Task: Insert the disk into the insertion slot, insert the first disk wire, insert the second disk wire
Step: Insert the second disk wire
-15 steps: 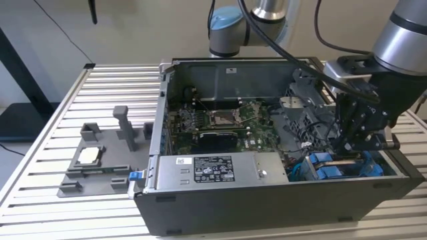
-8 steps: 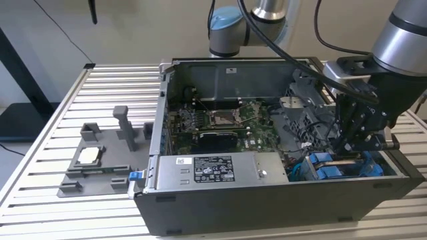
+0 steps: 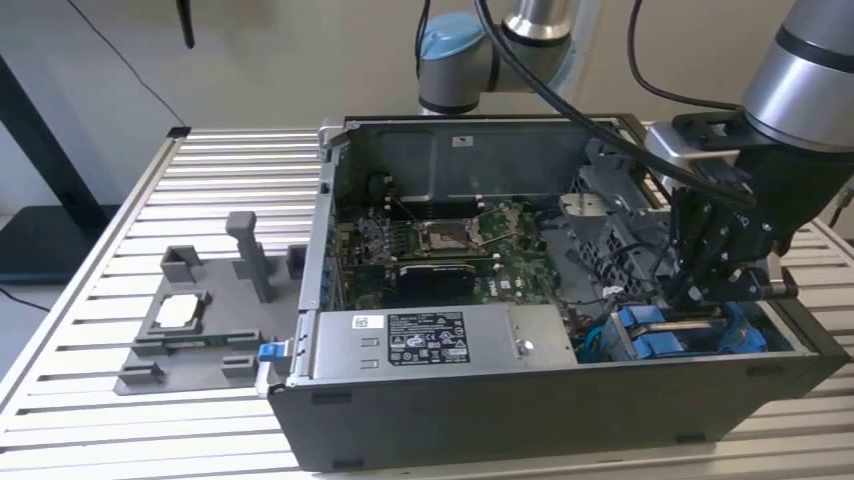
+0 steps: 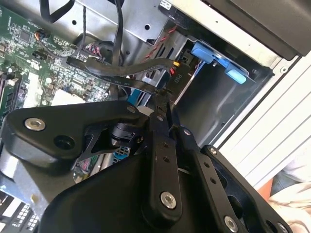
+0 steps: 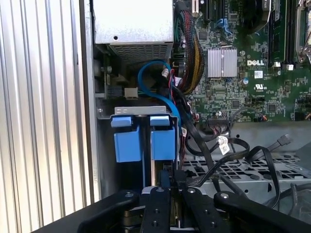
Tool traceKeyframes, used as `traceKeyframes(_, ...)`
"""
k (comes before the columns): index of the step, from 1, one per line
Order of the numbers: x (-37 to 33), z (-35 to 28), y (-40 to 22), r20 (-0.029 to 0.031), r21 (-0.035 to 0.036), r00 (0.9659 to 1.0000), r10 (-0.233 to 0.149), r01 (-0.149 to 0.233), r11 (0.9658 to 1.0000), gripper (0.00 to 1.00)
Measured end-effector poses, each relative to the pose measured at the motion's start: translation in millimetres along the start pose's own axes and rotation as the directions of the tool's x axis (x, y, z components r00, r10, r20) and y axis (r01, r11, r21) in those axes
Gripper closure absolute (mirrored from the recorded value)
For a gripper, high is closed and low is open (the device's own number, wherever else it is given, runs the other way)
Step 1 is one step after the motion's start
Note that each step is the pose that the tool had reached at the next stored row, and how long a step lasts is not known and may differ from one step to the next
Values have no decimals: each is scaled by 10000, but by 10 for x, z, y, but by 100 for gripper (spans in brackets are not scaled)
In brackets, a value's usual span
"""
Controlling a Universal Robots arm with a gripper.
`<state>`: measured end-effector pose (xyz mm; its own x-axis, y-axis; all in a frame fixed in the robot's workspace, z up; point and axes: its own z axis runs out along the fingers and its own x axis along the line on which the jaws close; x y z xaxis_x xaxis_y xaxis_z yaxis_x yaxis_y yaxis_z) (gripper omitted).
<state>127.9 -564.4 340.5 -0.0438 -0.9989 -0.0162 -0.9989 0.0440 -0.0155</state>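
Exterior view first: the dark computer case [image 3: 534, 400] lies open on the slatted table [image 3: 120, 230], and the arm reaches down into its corner at the exterior view's right, beside the silver power-supply box [image 3: 427, 340]. That corner holds the insertion slot [image 3: 601, 345], and blue carrier plastic [image 3: 661, 340] already sits in the bay, so the disk looks seated, though its metal body is hidden. The gripper [image 3: 694, 300] hangs right over those blue tabs, nearly upright. In the first wrist view the two blue tabs [image 5: 143, 138] lie straight ahead of the fingertips, with the bay's long axis running in line with the fingers' reach. In the second wrist view the fingers [image 4: 163, 121] are pressed together on a flat black disk wire [image 4: 116, 70], its connector end [image 4: 163, 90] at the tips, close to the bay but not yet plugged in, by my reading.
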Motion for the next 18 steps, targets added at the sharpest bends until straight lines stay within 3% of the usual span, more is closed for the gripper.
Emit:
traceKeyframes(9,0,45,1,-6,6,10000,2,-2,10000,84)
traceKeyframes(18,0,51,1,4,6,10000,2,-2,10000,83)
